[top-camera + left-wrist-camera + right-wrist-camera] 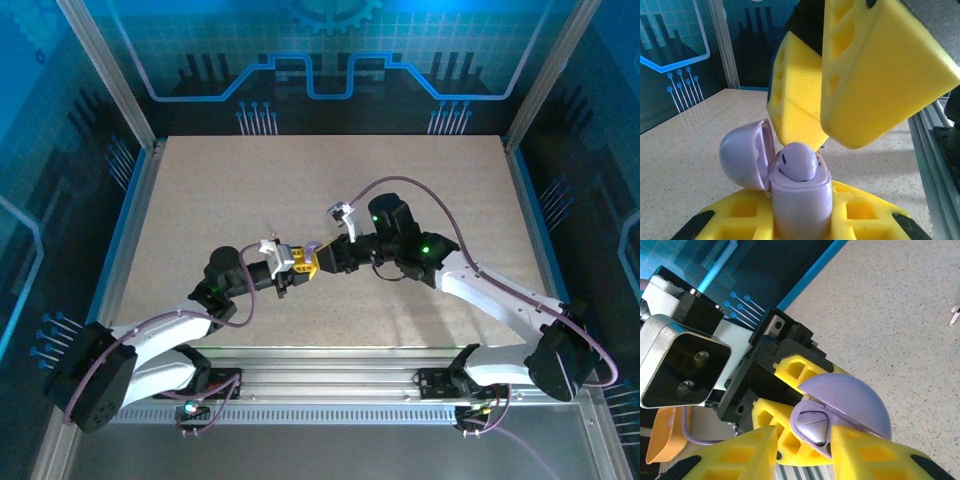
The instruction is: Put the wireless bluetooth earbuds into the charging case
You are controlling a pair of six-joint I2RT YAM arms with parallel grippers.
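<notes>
Charging case (801, 197) tight within left pincer (801, 225); nothing between tips of narrow right pincer (805, 440).

Here's the lavender charging case (801, 202), standing upright off the tabletop, its base pinched in the left claw (300, 262). Its domed lid (742, 152) is flipped wide open on the hinge, hollow side facing the body. One earbud (798, 161), the same pale lavender and rounded on top, sits in its well, poking up above the rim.
</notes>
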